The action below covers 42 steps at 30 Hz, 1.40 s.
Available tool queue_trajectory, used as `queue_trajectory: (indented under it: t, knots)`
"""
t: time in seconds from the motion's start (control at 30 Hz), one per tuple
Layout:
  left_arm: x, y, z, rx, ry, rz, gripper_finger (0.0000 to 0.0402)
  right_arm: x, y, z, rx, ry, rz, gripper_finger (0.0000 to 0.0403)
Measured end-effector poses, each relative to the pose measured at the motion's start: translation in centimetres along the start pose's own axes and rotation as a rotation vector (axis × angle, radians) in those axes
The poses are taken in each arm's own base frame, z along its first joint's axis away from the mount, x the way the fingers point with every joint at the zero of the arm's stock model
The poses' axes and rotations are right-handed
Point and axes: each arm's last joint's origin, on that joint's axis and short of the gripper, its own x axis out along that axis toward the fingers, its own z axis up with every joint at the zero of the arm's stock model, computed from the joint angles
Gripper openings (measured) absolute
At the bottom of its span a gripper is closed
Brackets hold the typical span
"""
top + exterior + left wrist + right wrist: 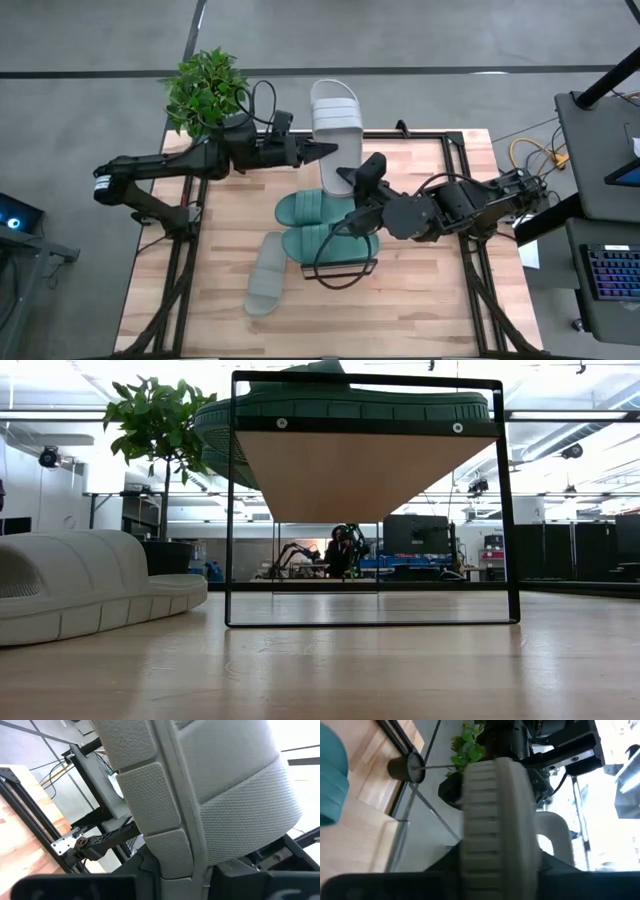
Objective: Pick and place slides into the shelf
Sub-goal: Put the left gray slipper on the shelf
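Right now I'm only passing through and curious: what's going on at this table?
Two robot arms are handling one pale grey slide at the table's far edge. The left gripper and the right gripper both meet it, as if handing it over. Two teal slides already sit on the shelf. Another grey slide lies on the table.

2 dark jointed arms (170, 165) with looping black cables, tapered black claws (325, 150)
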Motion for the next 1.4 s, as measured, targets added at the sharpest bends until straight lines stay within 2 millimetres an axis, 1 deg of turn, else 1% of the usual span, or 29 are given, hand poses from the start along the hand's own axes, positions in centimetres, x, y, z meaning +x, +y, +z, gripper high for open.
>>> queue_trajectory:
  t: [0.17, 0.3, 0.53, 0.6, 0.7, 0.8, 0.97, 1.07, 1.2, 1.27, 1.33, 1.4]
  knots:
    - [-0.1, 0.3, 0.7, 0.01, 0.027, -0.019, 0.006, 0.0, -0.5, -0.3, 0.118, 0.011, -0.015, 0.015]
    - [-0.4, 0.5, 1.4, 0.016, 0.06, -0.046, 0.006, -0.3, -1.3, -0.7, 0.137, 0.067, -0.057, 0.0174]
    - [-1.7, 0.4, 2.9, 0.052, 0.157, -0.117, 0.006, -2.5, -3.0, -1.9, 0.235, 0.049, -0.093, 0.0182]
    - [-2.2, 0.6, 3.3, 0.059, 0.196, -0.114, 0.0059, -3.5, -3.9, -2.7, 0.288, 0.04, -0.111, 0.018]
    - [-3.4, 1.1, 3.7, 0.081, 0.237, -0.04, 0.0059, -4.6, -5.0, -4.1, 0.401, 0.02, -0.127, 0.0177]
    - [-4.7, 1.0, 3.9, 0.099, 0.261, 0.012, 0.0059, -5.3, -5.5, -5.2, 0.507, -0.003, -0.117, 0.0175]
    - [-5.7, 0.6, 3.6, 0.085, 0.37, -0.021, 0.0059, -6.9, -6.4, -8.1, 0.742, -0.082, -0.05, 0.0174]
    - [-6.0, 0.6, 3.3, 0.062, 0.438, -0.037, 0.0059, -7.5, -6.8, -9.6, 0.904, -0.153, 0.041, 0.017]
    - [-6.3, 1.0, 2.9, 0.032, 0.515, -0.02, 0.0059, -7.7, -7.0, -11.2, 1.104, -0.216, 0.178, 0.0165]
    - [-6.3, 1.2, 2.7, 0.046, 0.534, -0.01, 0.0059, -7.6, -7.1, -11.9, 1.181, -0.233, 0.241, 0.0162]
    - [-6.3, 1.5, 2.5, 0.069, 0.56, 0.006, 0.0059, -7.4, -7.0, -12.3, 1.23, -0.23, 0.304, 0.016]
    - [-6.4, 1.6, 2.5, 0.11, 0.569, 0.011, 0.0059, -6.8, -6.7, -12.3, 1.257, -0.204, 0.346, 0.0159]
